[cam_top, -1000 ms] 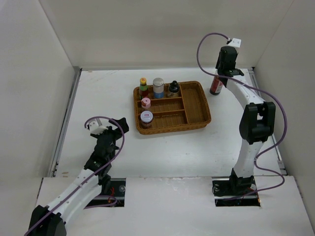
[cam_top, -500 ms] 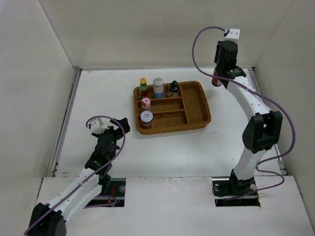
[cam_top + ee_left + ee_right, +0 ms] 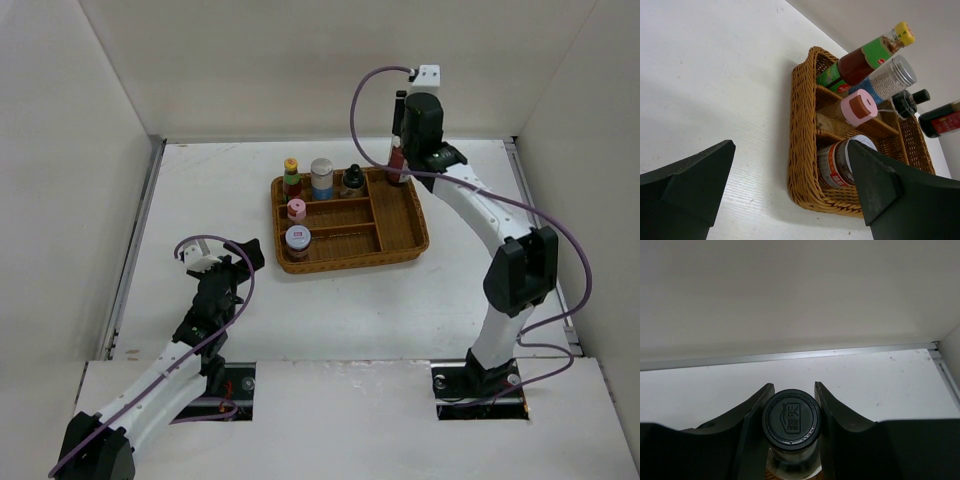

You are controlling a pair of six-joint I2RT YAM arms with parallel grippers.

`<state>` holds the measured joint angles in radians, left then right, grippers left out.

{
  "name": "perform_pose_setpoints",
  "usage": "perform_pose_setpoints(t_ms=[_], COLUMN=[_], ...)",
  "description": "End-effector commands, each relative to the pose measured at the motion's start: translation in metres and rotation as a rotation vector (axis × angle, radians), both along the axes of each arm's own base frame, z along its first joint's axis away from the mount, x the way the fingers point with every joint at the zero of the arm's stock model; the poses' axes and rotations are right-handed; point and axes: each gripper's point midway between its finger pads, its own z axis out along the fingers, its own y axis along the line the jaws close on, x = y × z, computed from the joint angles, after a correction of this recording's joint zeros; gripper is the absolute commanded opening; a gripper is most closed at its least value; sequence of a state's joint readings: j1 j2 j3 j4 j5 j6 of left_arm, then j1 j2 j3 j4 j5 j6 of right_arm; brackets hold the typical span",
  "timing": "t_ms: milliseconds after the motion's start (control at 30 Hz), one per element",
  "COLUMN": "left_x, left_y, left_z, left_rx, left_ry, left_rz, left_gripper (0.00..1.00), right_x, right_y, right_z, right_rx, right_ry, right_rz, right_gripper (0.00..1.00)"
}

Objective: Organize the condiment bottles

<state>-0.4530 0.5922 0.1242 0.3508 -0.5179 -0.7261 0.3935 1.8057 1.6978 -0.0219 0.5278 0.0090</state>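
My right gripper [image 3: 405,118] is shut on the black cap [image 3: 791,422] of the tall dark-sauce bottle [image 3: 398,165]. It holds the bottle upright over the back right corner of the brown wicker tray [image 3: 405,215]. The yellow-capped bottle [image 3: 291,178], silver-lidded jar [image 3: 321,178] and black-capped bottle [image 3: 352,180] stand in the tray's back row. The pink-lidded jar [image 3: 296,209] and white-lidded jar [image 3: 297,240] stand in its left compartments. My left gripper [image 3: 245,252] is open and empty, low over the table left of the tray, facing the tray [image 3: 802,135].
White walls close in the table on the left, back and right. A metal strip [image 3: 790,356] runs along the back edge. The tray's long right compartment [image 3: 398,205] holds nothing.
My right gripper has lifted the dark-sauce bottle from the table right of the tray and carried it left to above the tray's back right corner. The left arm has not moved.
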Motion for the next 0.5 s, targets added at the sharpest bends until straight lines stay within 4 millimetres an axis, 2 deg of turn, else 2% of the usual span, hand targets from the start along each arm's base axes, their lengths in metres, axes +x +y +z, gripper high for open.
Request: perform_pose_setpoints(t_ms=[0, 200, 367, 467], left_x=[0.002, 0.002, 0.002, 0.002], left_y=[-0.002, -0.002, -0.001, 0.000], left_z=[0.008, 0.008, 0.008, 0.007], left_rx=[-0.026, -0.027, -0.027, -0.026], left_ry=[-0.040, -0.040, -0.041, -0.040], left_rz=[-0.002, -0.002, -0.002, 0.004], left_gripper=[1.00, 1.00, 1.00, 1.00], right_x=[0.010, 0.017, 0.019, 0.016], right_y=[0.011, 0.024, 0.030, 0.030], right_z=[0.049, 0.014, -0.029, -0.050], right_rx=[0.111, 0.150, 0.186, 0.193], right_ry=[-0.199, -0.161, -0.111, -0.090], right_rz=[0.007, 0.027, 0.038, 0.036], right_gripper=[0.25, 0.25, 0.26, 0.33])
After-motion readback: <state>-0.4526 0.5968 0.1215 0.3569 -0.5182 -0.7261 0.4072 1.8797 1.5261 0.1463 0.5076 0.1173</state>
